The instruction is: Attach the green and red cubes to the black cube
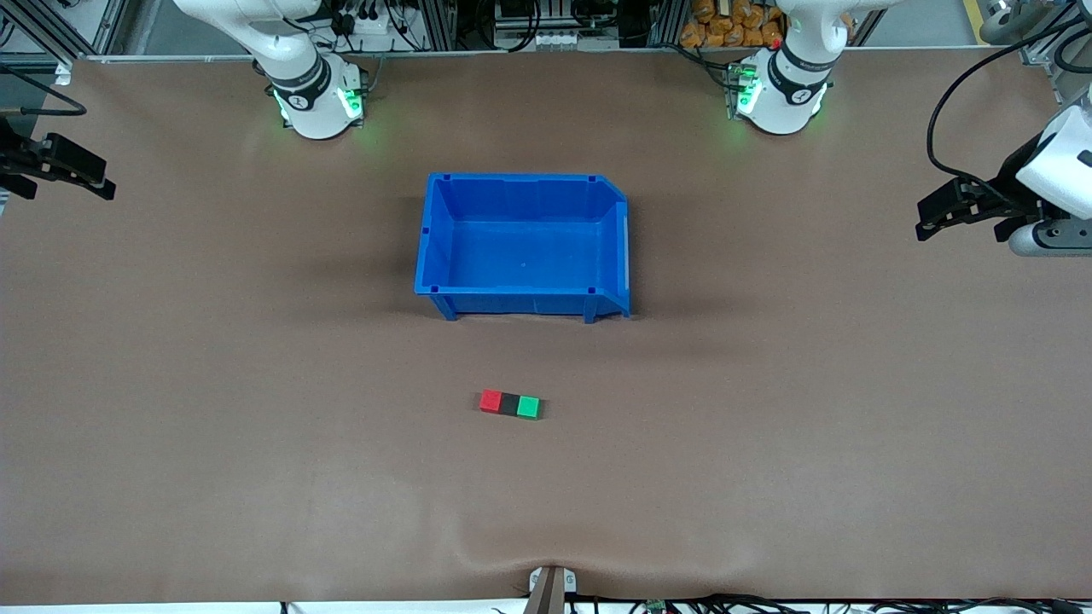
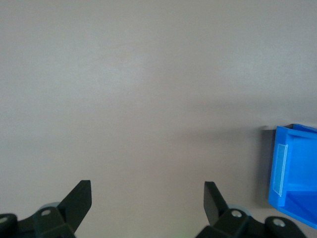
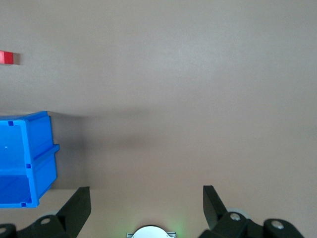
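Note:
The red cube (image 1: 490,401), black cube (image 1: 509,404) and green cube (image 1: 529,408) lie touching in one row on the brown table, black in the middle, nearer to the front camera than the blue bin (image 1: 522,304). Red is at the right arm's end of the row and green at the left arm's end. My left gripper (image 1: 932,218) hangs open over the left arm's end of the table, its fingers (image 2: 79,198) empty. My right gripper (image 1: 95,181) hangs open over the right arm's end, nothing between its fingers (image 3: 213,201). The right wrist view catches the red cube (image 3: 7,57).
The blue bin stands empty in the middle of the table; its corner shows in the left wrist view (image 2: 292,168) and the right wrist view (image 3: 27,158). Both arm bases stand along the edge of the table farthest from the front camera. A clamp (image 1: 550,584) sits at the nearest edge.

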`<state>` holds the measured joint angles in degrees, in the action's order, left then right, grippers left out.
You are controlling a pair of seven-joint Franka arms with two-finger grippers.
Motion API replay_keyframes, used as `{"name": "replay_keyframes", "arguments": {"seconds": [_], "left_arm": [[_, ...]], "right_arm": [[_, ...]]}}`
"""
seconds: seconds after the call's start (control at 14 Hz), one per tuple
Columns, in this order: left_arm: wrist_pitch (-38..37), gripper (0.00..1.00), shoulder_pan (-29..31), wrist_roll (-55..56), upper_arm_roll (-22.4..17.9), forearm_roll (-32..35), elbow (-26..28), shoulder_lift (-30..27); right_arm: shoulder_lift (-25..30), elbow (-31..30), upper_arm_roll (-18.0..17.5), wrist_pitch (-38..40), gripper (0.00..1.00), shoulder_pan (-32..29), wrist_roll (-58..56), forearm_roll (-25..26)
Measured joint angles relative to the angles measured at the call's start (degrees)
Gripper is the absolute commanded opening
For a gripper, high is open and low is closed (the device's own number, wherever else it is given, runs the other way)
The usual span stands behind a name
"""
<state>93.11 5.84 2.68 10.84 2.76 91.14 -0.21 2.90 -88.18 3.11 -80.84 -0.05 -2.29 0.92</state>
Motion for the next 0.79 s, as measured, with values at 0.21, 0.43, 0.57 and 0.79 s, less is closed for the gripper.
{"name": "replay_keyframes", "arguments": {"seconds": [0.21,0.43,0.57,0.79], "left_arm": [[0.0,1.0,0.0,0.04,0.0,0.0,-0.01,0.0],[0.0,1.0,0.0,0.04,0.0,0.0,-0.01,0.0],[0.0,1.0,0.0,0.04,0.0,0.0,-0.01,0.02],[0.0,1.0,0.0,0.04,0.0,0.0,-0.01,0.02]], "right_arm": [[0.0,0.01,-0.4,0.0,1.0,-0.29,0.0,0.0],[0.0,0.01,-0.5,0.0,1.0,-0.29,0.0,0.0],[0.0,0.01,-0.58,-0.04,1.0,-0.29,0.0,0.0],[-0.02,0.01,-0.62,-0.03,1.0,-0.29,0.0,0.0]]}}
